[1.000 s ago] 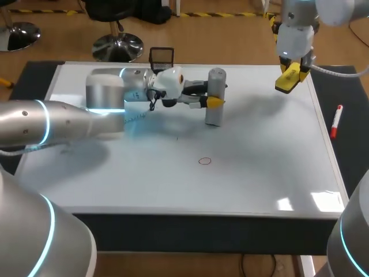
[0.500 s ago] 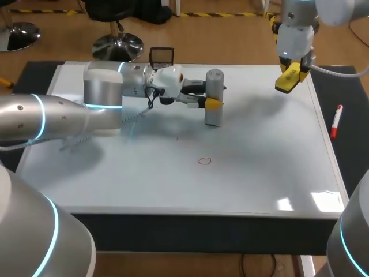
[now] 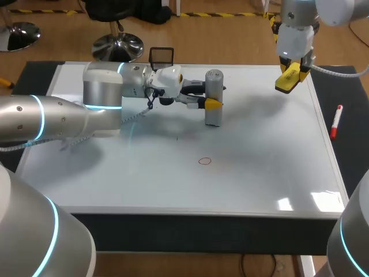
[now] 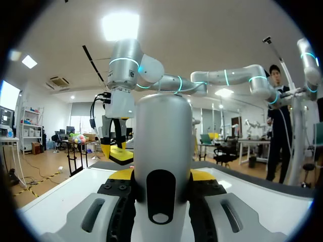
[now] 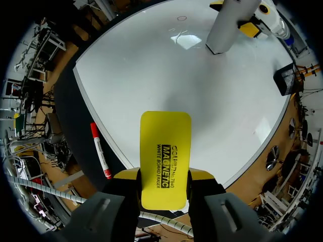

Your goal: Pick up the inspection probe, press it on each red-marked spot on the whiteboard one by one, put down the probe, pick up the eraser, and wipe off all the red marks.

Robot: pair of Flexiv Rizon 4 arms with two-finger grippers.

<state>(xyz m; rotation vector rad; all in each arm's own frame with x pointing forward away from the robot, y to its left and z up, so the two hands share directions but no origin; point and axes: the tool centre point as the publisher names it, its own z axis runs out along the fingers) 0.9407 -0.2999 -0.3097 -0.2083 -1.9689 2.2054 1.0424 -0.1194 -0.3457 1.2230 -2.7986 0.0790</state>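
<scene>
The inspection probe point(image 3: 214, 97) is a grey cylinder standing upright on the whiteboard point(image 3: 259, 167). My left gripper point(image 3: 212, 97) is shut on its middle from the side. In the left wrist view the probe point(image 4: 161, 161) fills the space between the yellow fingertips point(image 4: 121, 175). One red ring mark point(image 3: 204, 161) lies on the board in front of the probe. My right gripper point(image 3: 290, 74) hangs above the board's far right corner, shut on the yellow eraser point(image 3: 287, 79). In the right wrist view the eraser point(image 5: 165, 159) sticks out between the fingers, with the probe point(image 5: 229, 22) and red mark point(image 5: 181, 18) far ahead.
A red marker pen point(image 3: 336, 120) lies on the dark mat to the right of the whiteboard; the same marker point(image 5: 100, 150) shows beside the eraser in the right wrist view. A small black mesh holder point(image 3: 161, 56) stands at the board's far edge.
My left arm's forearm has shifted slightly back and left, while the probe and its gripper stay almost in place. The right arm has not moved.
</scene>
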